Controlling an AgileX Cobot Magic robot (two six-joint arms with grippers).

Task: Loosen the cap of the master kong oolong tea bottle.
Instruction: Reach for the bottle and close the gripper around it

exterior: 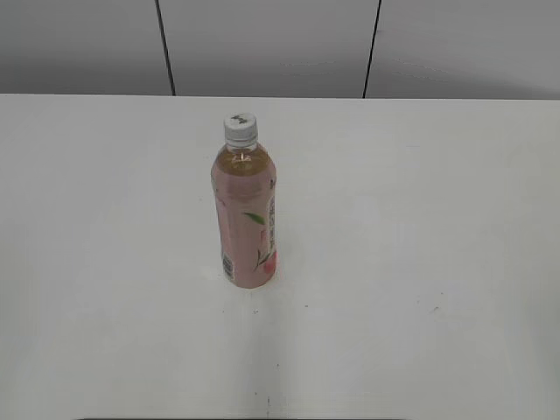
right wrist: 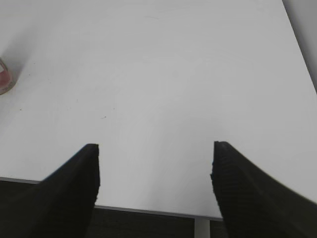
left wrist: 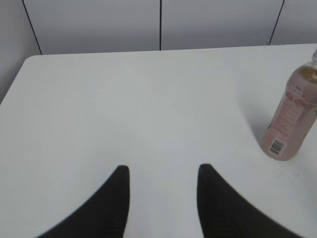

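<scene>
Pink-labelled bottle (exterior: 244, 214) upright on table (exterior: 420, 262), cap (exterior: 240, 128) topmost.

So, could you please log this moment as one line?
oolong tea bottle: upright, capped | left gripper: open, empty | right gripper: open, empty | stage: pre-approach

Bright, even overhead light, faint soft shadows on the white table (exterior: 420, 262), all views slightly soft.

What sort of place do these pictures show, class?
Probably a lab or test bench: a bare white table, plain grey wall panels, and a lone tea bottle set out for handling.
</scene>
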